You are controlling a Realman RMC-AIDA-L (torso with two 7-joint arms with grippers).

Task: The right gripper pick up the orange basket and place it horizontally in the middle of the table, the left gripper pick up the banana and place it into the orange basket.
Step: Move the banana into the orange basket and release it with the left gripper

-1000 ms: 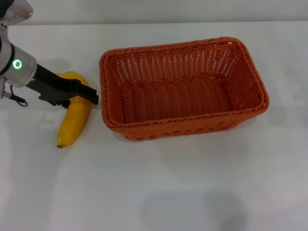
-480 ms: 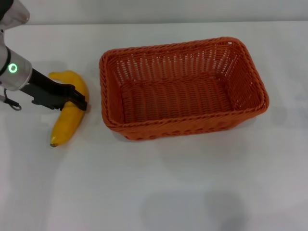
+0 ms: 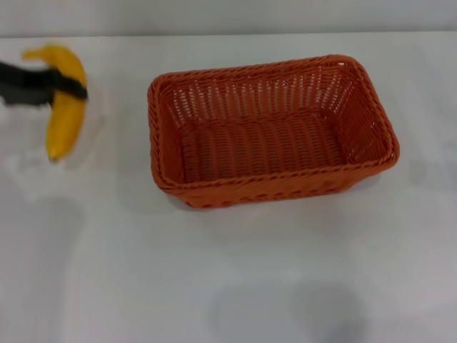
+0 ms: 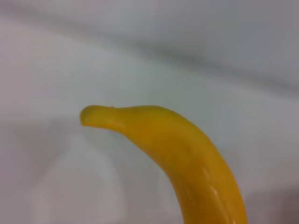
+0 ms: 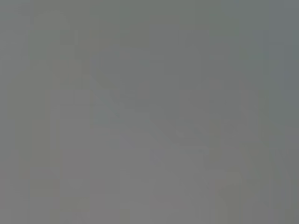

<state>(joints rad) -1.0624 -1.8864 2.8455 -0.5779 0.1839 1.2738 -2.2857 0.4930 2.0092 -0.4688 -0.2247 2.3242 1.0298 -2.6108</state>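
Compared with the earlier head views, the banana (image 3: 63,100) has left its spot on the table (image 3: 228,271) at the basket's 9 o'clock and now hangs higher and farther out, near the 10 o'clock corner of the head view, carried by the left gripper (image 3: 71,84). Its silver wrist with the green ring, seen before, has slid out of view; only the dark jaws remain in sight, clenched across the banana's upper third.

Basket (image 3: 271,128): rests on the table near centre, long side running 9 to 3 o'clock, open side up and empty. That half of the task looks finished.

Banana: held clear of the table, stem end up, dark tip hanging toward 6 o'clock. The left wrist view shows its stem (image 4: 93,116) and curved body close to the lens, with bare table behind.

Step in hand, as judged: carry the banana toward 3 o'clock, over the basket's near rim, then lower it.
- You should keep it high enough that the hanging tip clears the braided rim.
- You should turn the banana along the basket's long axis, so it lies flat on the woven floor.
- Release low; a smooth, curved peel dropped from height may bounce or roll.

Left arm pose: reaches in from 9 o'clock, jaws pointing mostly down and leaning toward 3 o'clock.

Right gripper: not in sight; its wrist view shows plain grey.
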